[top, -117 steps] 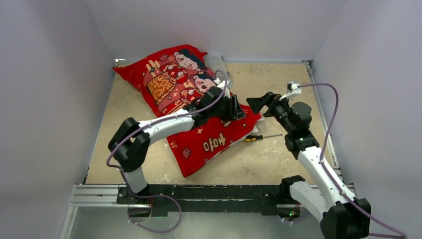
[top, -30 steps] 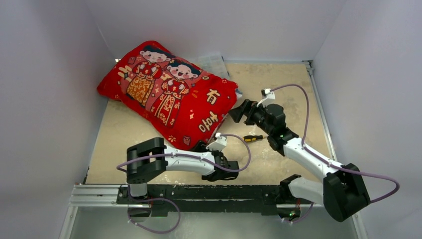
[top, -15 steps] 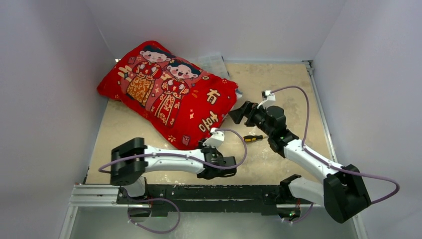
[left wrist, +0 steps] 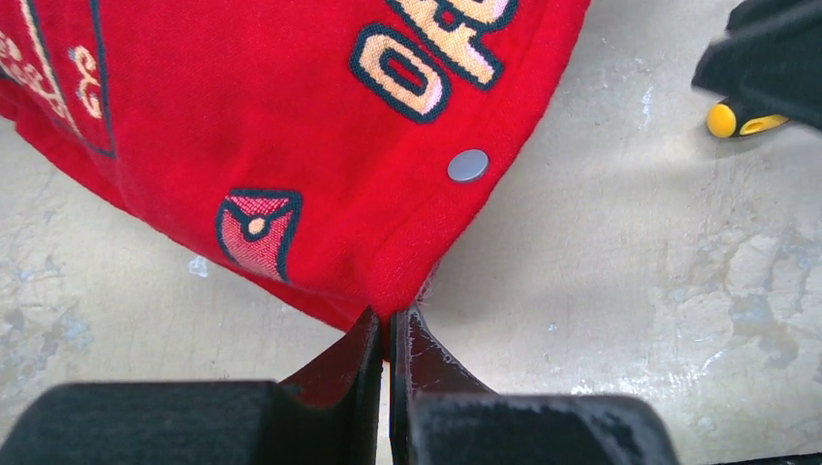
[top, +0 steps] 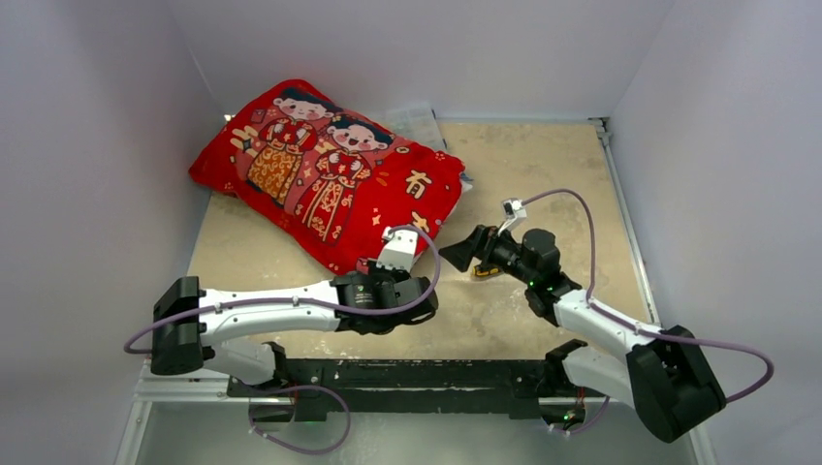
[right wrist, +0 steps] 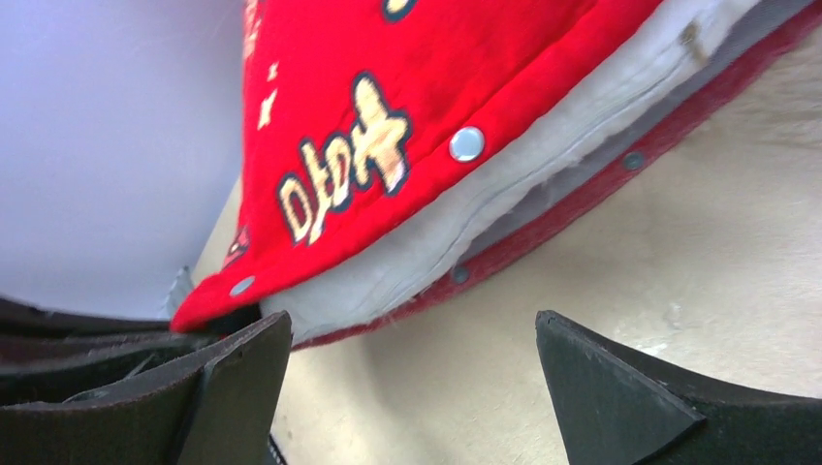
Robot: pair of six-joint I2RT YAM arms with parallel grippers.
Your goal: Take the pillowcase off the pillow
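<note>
Nearby, a screwdriver [top: 485, 272] lies beside the wide-apart right fingers [top: 460, 249]; left fingers [left wrist: 391, 334] pinch the pillowcase [top: 330, 184] corner.

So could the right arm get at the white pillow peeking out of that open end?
Probably yes. The right gripper is open and faces the gap in the pillowcase where the pillow shows, with nothing between. The left gripper pinches its corner off to one side.

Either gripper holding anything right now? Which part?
Left gripper pinches the bright red printed fabric pillowcase at its near corner, beside the snap edge. Right gripper open, empty.
</note>
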